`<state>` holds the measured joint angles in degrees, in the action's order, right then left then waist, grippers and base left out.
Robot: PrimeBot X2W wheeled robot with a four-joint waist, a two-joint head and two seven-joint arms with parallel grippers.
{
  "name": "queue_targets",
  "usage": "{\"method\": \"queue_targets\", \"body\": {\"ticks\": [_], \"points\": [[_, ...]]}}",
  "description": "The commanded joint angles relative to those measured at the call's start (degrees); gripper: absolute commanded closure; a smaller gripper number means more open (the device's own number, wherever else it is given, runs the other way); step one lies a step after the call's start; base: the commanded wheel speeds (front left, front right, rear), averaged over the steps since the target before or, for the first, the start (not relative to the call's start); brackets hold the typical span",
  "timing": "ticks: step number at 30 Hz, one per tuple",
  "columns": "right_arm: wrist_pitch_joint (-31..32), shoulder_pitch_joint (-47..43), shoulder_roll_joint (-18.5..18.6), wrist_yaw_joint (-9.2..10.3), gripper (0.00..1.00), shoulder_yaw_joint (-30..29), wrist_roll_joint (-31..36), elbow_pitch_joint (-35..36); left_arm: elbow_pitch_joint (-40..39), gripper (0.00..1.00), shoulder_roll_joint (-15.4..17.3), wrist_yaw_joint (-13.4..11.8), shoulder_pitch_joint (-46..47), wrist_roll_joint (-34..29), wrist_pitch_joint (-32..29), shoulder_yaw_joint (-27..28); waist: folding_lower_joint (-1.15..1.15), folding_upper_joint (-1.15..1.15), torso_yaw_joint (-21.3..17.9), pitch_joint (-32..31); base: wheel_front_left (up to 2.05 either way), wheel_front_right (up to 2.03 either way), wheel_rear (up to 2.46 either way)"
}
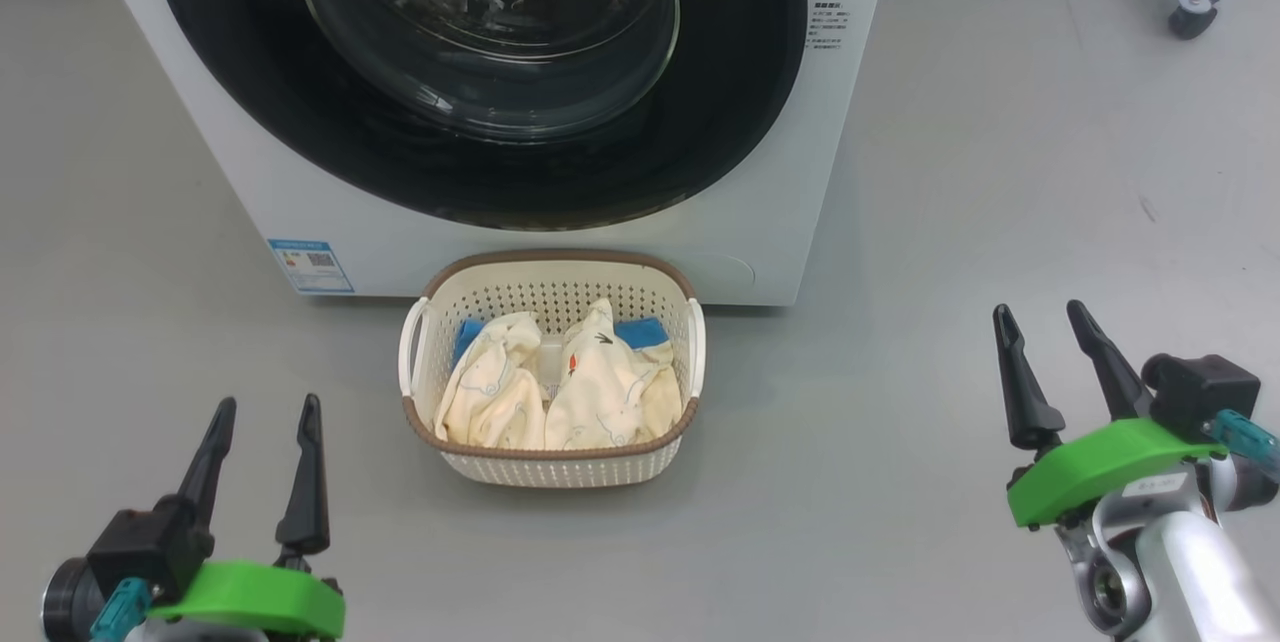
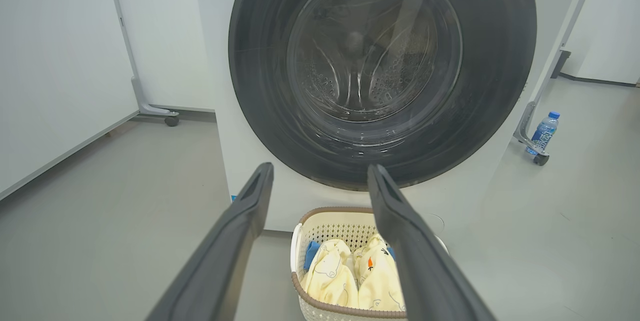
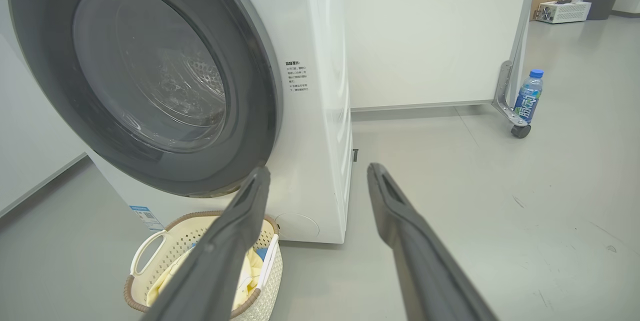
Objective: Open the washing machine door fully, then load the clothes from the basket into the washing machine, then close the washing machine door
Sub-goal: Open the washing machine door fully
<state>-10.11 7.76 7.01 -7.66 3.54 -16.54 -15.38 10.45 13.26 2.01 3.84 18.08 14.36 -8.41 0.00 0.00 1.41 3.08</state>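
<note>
The white washing machine (image 1: 760, 242) stands ahead with its round black-rimmed door (image 1: 480, 162) closed flat against the front; the same door (image 2: 382, 161) fills the left wrist view and the door (image 3: 150, 86) appears at the left of the right wrist view. On the floor right in front sits the cream basket (image 1: 552, 467) holding cream-yellow clothes (image 1: 600, 392) and blue pieces. My left gripper (image 1: 268, 405) hangs open at lower left, empty. At lower right my right gripper (image 1: 1040, 310) is open and empty too. Both stay well short of the basket (image 2: 325, 226).
Grey floor surrounds the machine. A water bottle (image 3: 528, 95) stands beside a wheeled panel foot (image 3: 520, 130) to the machine's right. White rolling partitions (image 2: 60, 61) stand on the left and behind. A blue sticker (image 1: 310, 265) marks the washer's lower left corner.
</note>
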Motion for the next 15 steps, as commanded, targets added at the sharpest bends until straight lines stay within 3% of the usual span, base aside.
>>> {"method": "queue_targets", "body": {"ticks": [1,15], "points": [[-0.67,3.04,0.34,0.17,0.00,0.69,0.52,1.54,-1.85,0.00,0.87,0.24,2.84,-0.47,0.63,2.50,0.00,0.00,-0.03,-0.04,0.00,0.00,0.00],[-0.96,3.07,0.40,0.17,0.00,0.64,0.26,1.13,-1.65,0.00,0.50,0.80,2.25,-0.29,0.63,2.57,0.00,0.00,-0.22,-0.21,0.00,0.00,0.00]]}}
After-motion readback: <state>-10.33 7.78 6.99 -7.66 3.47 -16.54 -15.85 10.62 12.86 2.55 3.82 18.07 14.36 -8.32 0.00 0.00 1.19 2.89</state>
